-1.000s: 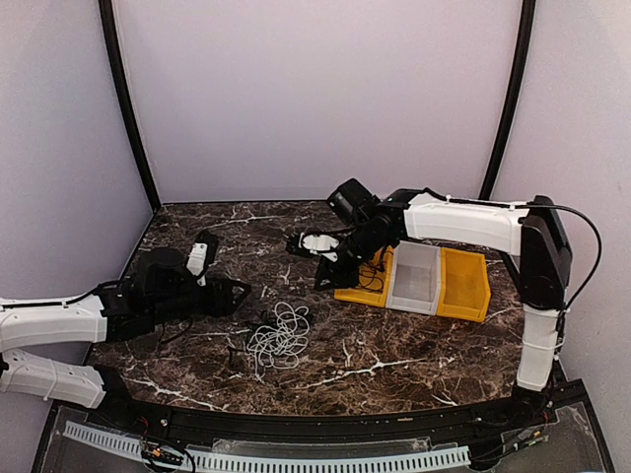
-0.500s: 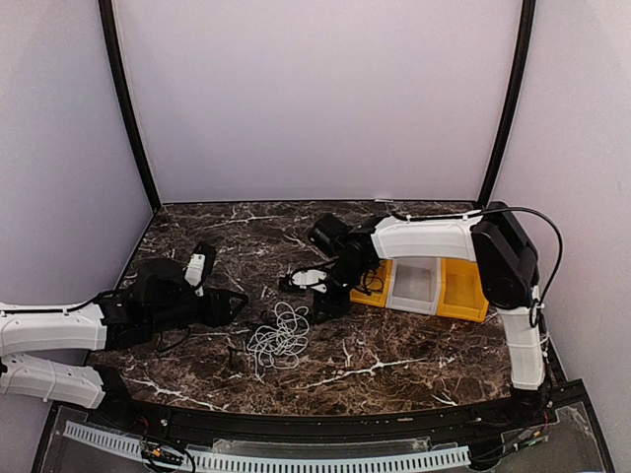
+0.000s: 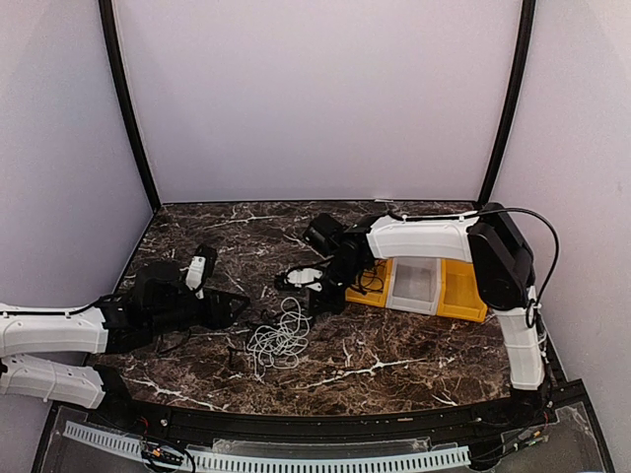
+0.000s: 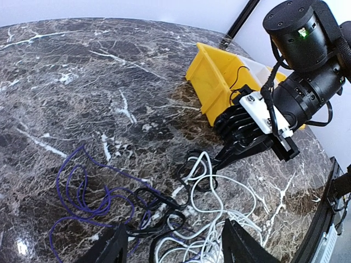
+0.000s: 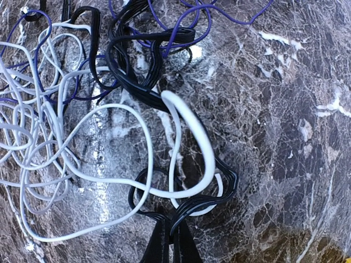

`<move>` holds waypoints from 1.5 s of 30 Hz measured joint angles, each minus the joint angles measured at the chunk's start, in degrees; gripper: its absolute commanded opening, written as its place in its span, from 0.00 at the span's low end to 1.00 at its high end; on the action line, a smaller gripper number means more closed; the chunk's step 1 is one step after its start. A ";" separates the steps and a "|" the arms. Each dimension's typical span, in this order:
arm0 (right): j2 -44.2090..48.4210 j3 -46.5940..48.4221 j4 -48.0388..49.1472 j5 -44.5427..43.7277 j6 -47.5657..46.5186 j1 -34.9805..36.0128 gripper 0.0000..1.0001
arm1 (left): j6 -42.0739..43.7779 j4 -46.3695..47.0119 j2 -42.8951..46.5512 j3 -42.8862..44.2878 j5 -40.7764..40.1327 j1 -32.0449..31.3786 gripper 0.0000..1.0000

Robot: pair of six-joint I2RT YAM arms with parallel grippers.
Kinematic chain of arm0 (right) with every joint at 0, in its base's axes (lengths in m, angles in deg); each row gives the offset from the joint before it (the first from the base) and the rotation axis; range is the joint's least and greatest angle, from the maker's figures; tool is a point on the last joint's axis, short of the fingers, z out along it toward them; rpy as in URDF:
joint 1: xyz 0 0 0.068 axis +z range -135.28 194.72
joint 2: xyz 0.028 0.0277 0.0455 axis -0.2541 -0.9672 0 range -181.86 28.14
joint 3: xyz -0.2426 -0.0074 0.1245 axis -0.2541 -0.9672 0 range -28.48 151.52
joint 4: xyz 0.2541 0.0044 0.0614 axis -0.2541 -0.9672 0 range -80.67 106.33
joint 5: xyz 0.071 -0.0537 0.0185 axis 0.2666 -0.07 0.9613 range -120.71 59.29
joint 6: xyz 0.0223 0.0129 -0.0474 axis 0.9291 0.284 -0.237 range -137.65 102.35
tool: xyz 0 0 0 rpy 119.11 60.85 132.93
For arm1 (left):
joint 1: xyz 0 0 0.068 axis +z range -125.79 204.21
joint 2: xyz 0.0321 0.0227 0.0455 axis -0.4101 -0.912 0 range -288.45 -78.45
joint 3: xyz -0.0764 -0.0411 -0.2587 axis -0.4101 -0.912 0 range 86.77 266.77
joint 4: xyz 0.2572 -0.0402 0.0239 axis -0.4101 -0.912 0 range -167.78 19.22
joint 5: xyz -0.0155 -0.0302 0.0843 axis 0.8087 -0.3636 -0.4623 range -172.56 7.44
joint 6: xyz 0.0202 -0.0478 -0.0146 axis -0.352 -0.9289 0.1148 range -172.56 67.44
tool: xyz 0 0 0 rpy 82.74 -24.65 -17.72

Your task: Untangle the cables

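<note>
Cables (image 3: pixel 281 337): white, black and purple cords tangled on marble worktop (image 3: pixel 394 365); right end effector (image 5: pixel 169 246) clenched on black loop (image 5: pixel 231 179); left end effector (image 4: pixel 175 244) released.

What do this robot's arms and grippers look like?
The left arm and right arm have white shells and black joints. A thin black cable loops past the right elbow. The right gripper is ribbed black with a white plate; a green light glows on the round housing behind it. The left gripper is black.
</note>
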 measured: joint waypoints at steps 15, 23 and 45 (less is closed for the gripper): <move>16.50 5.79 -3.85 0.37 0.57 2.12 0.00 | 11.08 24.63 -9.68 -0.63 -3.74 -11.30 0.67; 16.98 6.29 -6.80 3.10 0.37 3.19 0.00 | 14.36 42.27 -27.26 2.82 -12.39 -11.93 0.51; 32.22 27.96 -12.00 12.33 -2.38 -1.44 0.00 | 15.69 43.98 -52.00 13.05 -21.57 -9.60 0.32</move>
